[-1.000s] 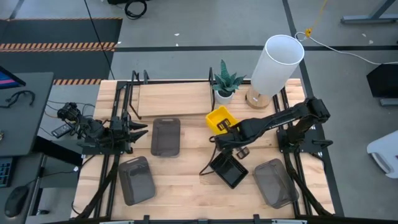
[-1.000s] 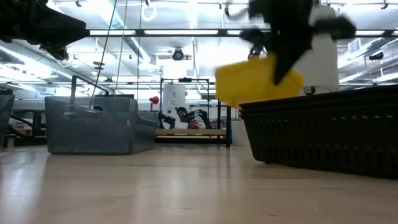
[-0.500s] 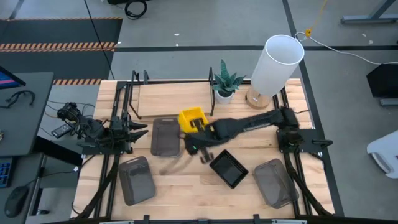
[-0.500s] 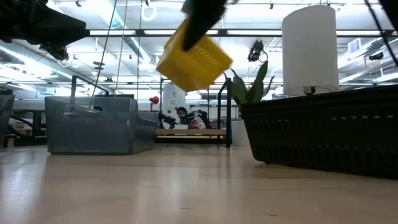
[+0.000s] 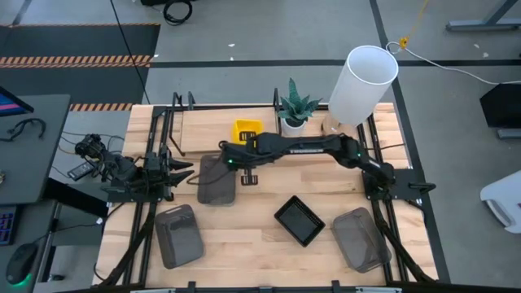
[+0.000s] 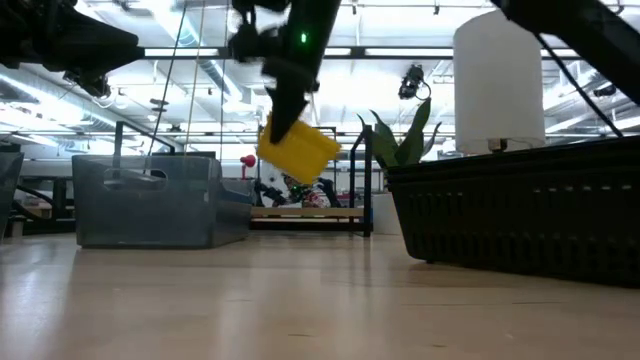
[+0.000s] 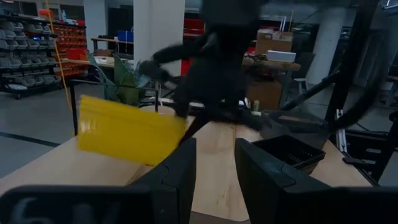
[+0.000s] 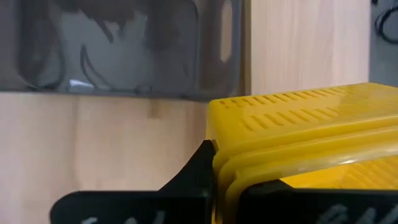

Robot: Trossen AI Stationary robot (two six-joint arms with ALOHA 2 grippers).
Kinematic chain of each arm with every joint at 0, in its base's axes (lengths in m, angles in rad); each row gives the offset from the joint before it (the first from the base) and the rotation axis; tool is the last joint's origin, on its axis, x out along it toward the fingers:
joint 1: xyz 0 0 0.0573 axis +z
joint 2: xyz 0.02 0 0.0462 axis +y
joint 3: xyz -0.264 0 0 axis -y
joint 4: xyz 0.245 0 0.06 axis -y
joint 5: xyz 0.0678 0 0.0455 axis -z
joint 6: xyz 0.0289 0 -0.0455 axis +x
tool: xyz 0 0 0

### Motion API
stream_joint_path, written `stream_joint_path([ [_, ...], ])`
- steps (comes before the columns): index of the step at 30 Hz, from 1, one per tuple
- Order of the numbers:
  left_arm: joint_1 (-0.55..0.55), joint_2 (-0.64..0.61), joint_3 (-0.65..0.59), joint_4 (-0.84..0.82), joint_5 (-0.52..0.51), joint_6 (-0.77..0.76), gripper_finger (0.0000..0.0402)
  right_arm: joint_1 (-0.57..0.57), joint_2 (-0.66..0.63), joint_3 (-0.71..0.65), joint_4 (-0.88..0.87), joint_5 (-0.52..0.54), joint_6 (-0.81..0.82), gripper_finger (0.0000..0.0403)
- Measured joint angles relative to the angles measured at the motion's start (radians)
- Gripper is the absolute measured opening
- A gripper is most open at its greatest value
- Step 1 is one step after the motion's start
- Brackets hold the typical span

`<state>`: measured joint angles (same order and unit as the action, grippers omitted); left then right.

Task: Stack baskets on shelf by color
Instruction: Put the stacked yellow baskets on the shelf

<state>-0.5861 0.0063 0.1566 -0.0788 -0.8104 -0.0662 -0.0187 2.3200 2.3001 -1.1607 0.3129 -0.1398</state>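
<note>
My right gripper [image 5: 242,145] reaches far across the table and is shut on a nested stack of yellow baskets [image 5: 247,128]. The stack is lifted and tilted in the low view [image 6: 295,150], over the near edge of the shelf [image 5: 203,130], a light-wood board in a black frame. Just below it, a dark grey basket [image 5: 217,179] rests flat on the table. My left gripper [image 7: 214,171] waits open at the table's left side [image 5: 167,171]. A black basket [image 5: 299,220] lies flat toward the table's near side. My right gripper holds the yellow stack by one side wall at its rim [image 8: 227,180]. The wall passes between the two fingers, with one finger [image 8: 199,168] against its outer face. The stack is lifted clear of the table and tilted, rims nested together.
Two more dark grey baskets lie near the near edge, one left [image 5: 179,234] and one right [image 5: 358,238]. A potted plant [image 5: 295,106] and a tall white cylinder [image 5: 362,81] stand at the far right beside the shelf's end.
My right arm has swung from the table's middle toward the left and far edge, carrying the yellow stack up and over to the shelf. The stack has turned about in the air and stayed in the hold.
</note>
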Motion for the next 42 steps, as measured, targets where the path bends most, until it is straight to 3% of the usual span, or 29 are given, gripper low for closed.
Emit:
stream_joint_path([
  [23,0.0,0.0,0.0,0.0,0.0,0.0,0.0117,-0.18,0.036,-0.046,-0.102,-0.027,-0.076,0.0017],
  [35,0.0,0.0,0.0,0.0,0.0,0.0,0.0117,-0.163,0.035,-0.058,-0.1,-0.098,-0.079,0.0064],
  [42,0.0,0.0,0.0,0.0,0.0,0.0,0.0117,-0.161,0.035,-0.058,-0.086,-0.102,0.049,0.0086],
])
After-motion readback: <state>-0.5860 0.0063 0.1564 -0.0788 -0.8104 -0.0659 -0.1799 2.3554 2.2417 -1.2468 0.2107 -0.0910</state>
